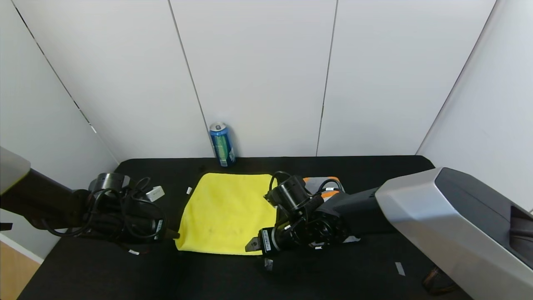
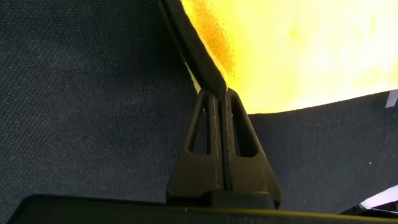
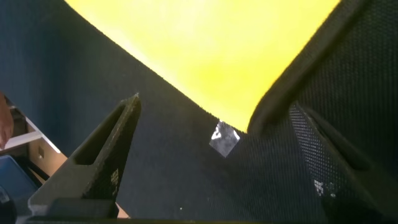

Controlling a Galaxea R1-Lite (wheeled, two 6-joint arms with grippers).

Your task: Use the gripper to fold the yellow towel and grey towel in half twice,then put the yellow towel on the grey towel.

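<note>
On the black table [image 1: 104,275], my left gripper [image 1: 173,234] is pinching the yellow towel's [image 1: 227,212] near-left corner. That towel lies flat mid-table, long axis running away from me toward the can [image 1: 222,144]. My right gripper [image 1: 259,253] hangs spread wide over its near-right corner; the grey towel [image 1: 322,184] peeks out behind that arm.

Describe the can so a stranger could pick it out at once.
Start at the black table and follow it to its far edge, where it meets the white wall. The can stands upright there, just beyond the far edge of the yellow towel. It is the only tall thing on the table, blue with a green stripe.
</note>
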